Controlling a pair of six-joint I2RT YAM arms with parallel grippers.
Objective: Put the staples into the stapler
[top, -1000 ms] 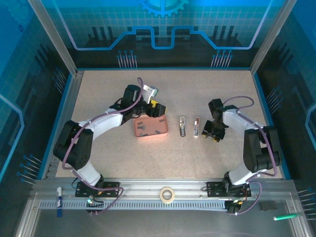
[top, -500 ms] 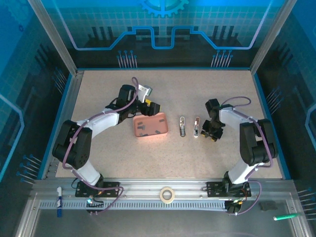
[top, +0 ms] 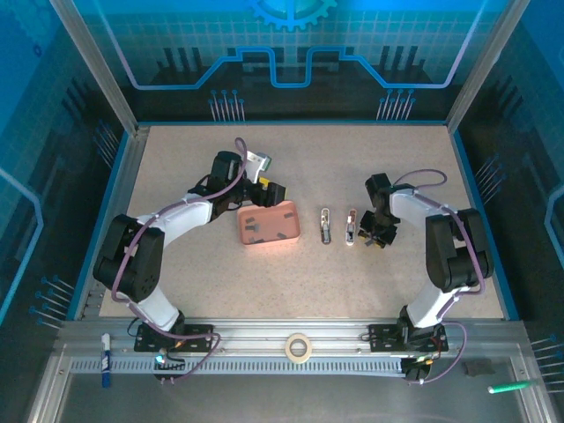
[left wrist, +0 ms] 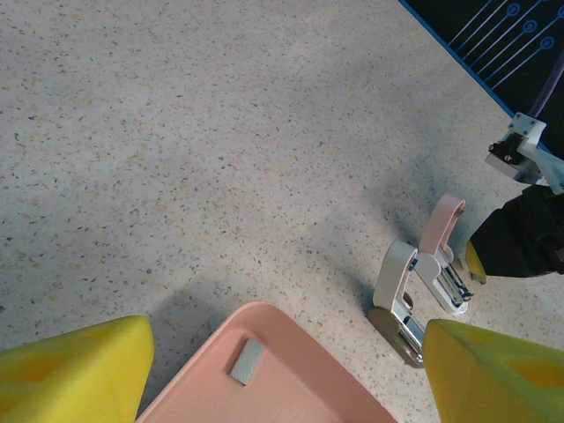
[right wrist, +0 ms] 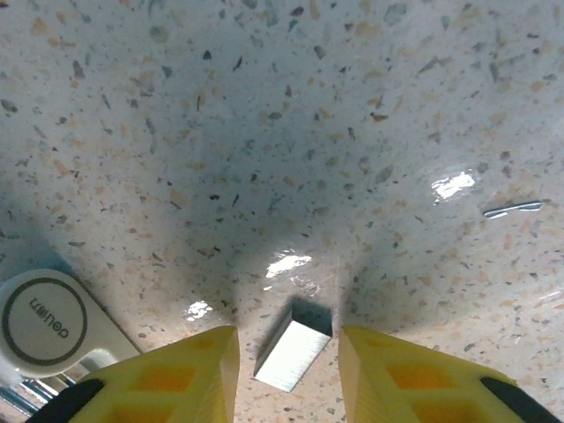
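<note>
Right wrist view has a staple strip [right wrist: 293, 345] lying flat on the speckled worktop [right wrist: 264, 106], between the two yellow fingers [right wrist: 176, 374] of the right claw [top: 377, 234]. That claw stands partly open around the strip, with a sliver of worktop showing on one side, so I judge it has no hold yet. A white rounded end of a stapler [right wrist: 44, 328] sits just beside it at the lower left. From the left wrist, two staplers lie opened up, one with a white arm raised and one with a pink arm raised, near the pink tray [left wrist: 291, 335]; another grey strip [left wrist: 247, 361] rests inside the tray. The left claw [left wrist: 282, 374] hangs wide open above the tray's edge and carries nothing. By my reckoning the task is early: the staplers are open and ready, but no staples sit in their channels as far as I can see. Left to do: grip a strip, carry it across, seat it in the magazine and shut the stapler
</note>
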